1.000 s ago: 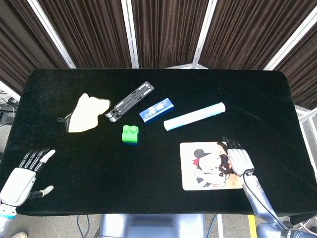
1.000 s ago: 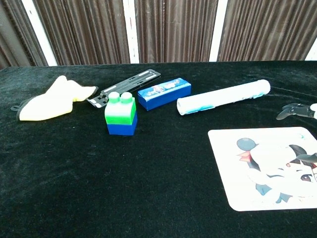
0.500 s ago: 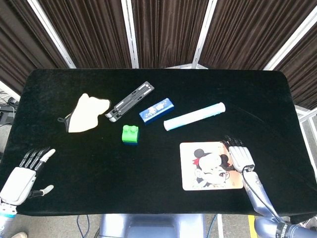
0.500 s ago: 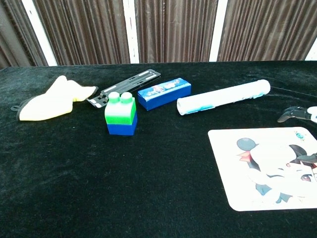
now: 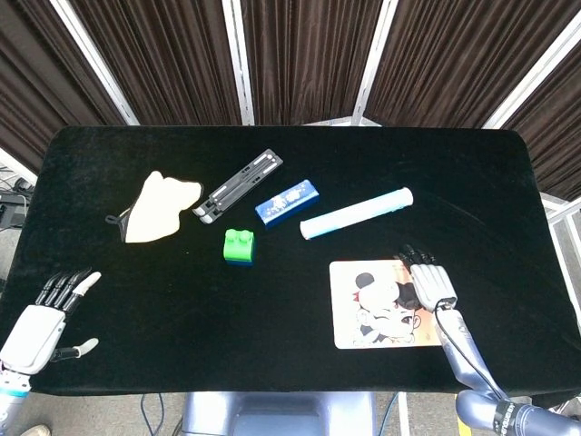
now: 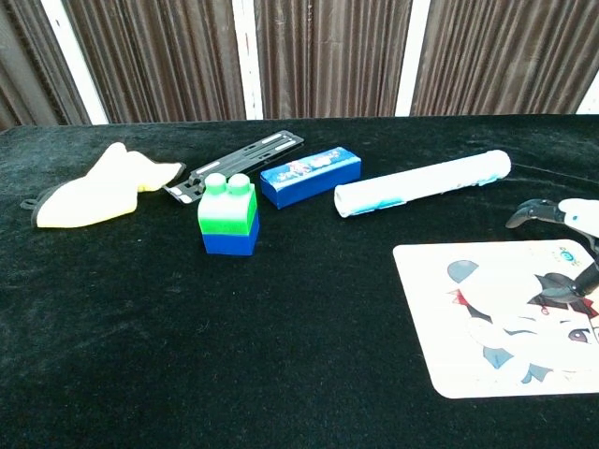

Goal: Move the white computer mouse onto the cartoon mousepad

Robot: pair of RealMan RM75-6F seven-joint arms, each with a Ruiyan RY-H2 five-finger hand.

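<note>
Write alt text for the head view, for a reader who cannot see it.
The robot's right hand hovers over the right edge of a cartoon mousepad on a black table. Behind lie a white tube, blue box, green block, black bracket and cream cloth; the left hand rests open at front left.

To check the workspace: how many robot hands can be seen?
2. The left robot hand is at the table's near left corner; the right robot hand lies over the mousepad's right edge.

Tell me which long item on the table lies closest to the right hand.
The white rolled tube, just beyond the right hand; the black flat stand lies far off, left of centre.
</note>
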